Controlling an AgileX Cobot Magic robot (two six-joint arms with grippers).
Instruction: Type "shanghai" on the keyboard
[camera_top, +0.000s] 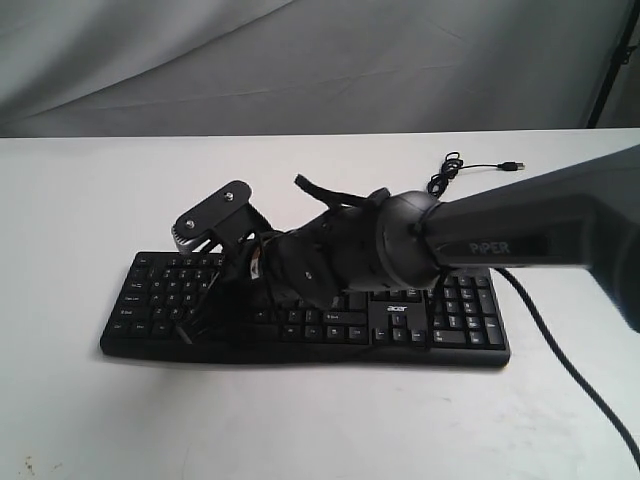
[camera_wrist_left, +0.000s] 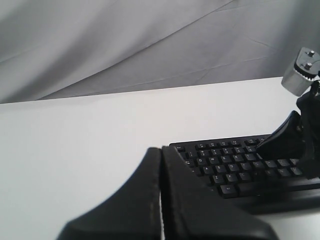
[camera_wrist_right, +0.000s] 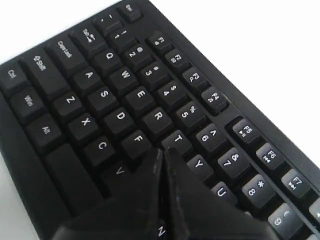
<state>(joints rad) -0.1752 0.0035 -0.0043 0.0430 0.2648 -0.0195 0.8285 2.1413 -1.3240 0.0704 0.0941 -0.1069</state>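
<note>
The black keyboard with its white "acer" logo lies across the white table. My right arm reaches over it toward its left half. My right gripper is shut, jaws pressed together, with nothing in them. In the right wrist view its tips sit on the letter rows between F, T, Y and V, hiding the key under them. My left gripper is shut and empty, off the left end of the keyboard. The right gripper's finger shows beyond it.
The keyboard's thin black USB cable is coiled on the table behind it, plug lying to the right. A thicker black cable runs from the right arm down the table's right side. A grey cloth backdrop hangs behind.
</note>
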